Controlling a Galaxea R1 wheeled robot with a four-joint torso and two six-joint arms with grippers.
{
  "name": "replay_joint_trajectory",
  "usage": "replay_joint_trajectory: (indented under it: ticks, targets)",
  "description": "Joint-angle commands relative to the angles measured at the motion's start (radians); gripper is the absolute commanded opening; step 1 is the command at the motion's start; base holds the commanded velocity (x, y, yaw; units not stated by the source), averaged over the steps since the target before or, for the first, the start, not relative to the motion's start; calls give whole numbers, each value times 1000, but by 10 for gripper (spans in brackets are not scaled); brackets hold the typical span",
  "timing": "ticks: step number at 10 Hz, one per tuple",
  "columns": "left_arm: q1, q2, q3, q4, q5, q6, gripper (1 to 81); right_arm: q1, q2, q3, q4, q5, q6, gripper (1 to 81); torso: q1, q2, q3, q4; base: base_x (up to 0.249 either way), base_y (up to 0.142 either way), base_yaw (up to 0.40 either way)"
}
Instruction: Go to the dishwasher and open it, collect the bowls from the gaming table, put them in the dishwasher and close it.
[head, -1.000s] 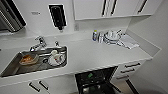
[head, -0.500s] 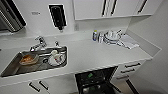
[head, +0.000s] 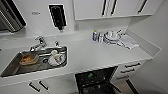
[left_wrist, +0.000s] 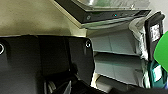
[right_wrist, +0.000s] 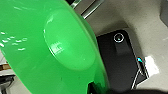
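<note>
Noted no shift in the head view over the last second, so probably paused before loading. Found the steel-fronted built-in dishwasher at 6 o'clock, door dropped open and dark racks exposed. Clamped in the right gripper: the large lime-green plastic bowl (underside to the wrist camera). Could not tell the left gripper's state. Left the white table, steel sink of dishes at 9 o'clock and stacked plates at 1 o'clock out of the path.
</note>
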Motion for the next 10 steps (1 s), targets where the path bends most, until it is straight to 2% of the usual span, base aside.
replay_joint_trajectory:
  ticks: [1, 2, 5, 7, 10]
  targets:
    - [37, 29, -30, 54, 6, 6, 811, 91, -102, 80, -13, 80, 46, 10, 0, 0, 0, 0, 0, 0, 0]
    - [65, 62, -90, 57, -8, 4, 811, 116, -105, 80, -12, 118, 68, 10, 0, 0, 0, 0, 0, 0, 0]
    - [140, 156, -263, 90, -45, 6, 811, 214, -88, 86, -12, 108, 123, 10, 0, 0, 0, 0, 0, 0, 0]
    - [164, 182, -351, 88, -81, 4, 811, 263, -85, 92, -20, 105, 169, 10, 0, 0, 0, 0, 0, 0, 0]
    - [218, 216, -463, 77, -127, 1, 811, 358, -24, 69, -9, 25, 184, 10, 0, 0, 0, 0, 0, 0, 0]
